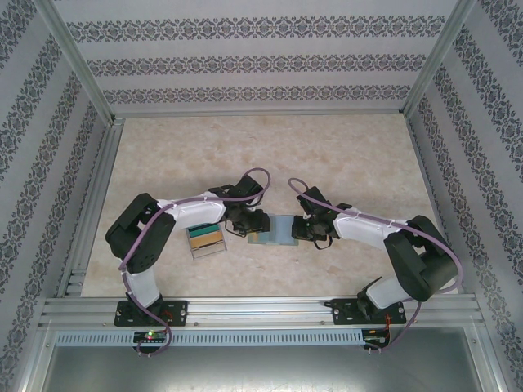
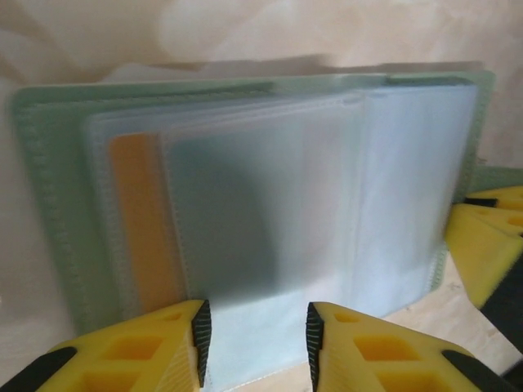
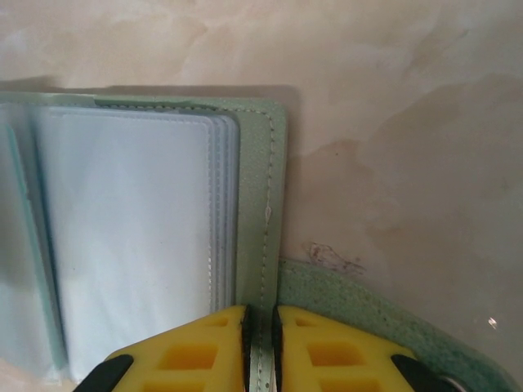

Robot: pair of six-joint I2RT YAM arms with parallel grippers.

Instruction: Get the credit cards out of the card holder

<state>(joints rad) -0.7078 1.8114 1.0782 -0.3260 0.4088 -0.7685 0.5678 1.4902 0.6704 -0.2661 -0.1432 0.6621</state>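
The orange card (image 2: 139, 229) is too blurred to read.

No legible writing anywhere, card holder (image 2: 49, 204) sleeves included.

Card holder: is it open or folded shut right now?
Open. The card holder lies spread, clear sleeves fanned and exposed; an orange card sits in one.

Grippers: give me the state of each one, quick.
Left gripper: open, a clear sleeve of the card holder lying between the jaws.
Right gripper: closed, pinching the card holder's green cover edge.
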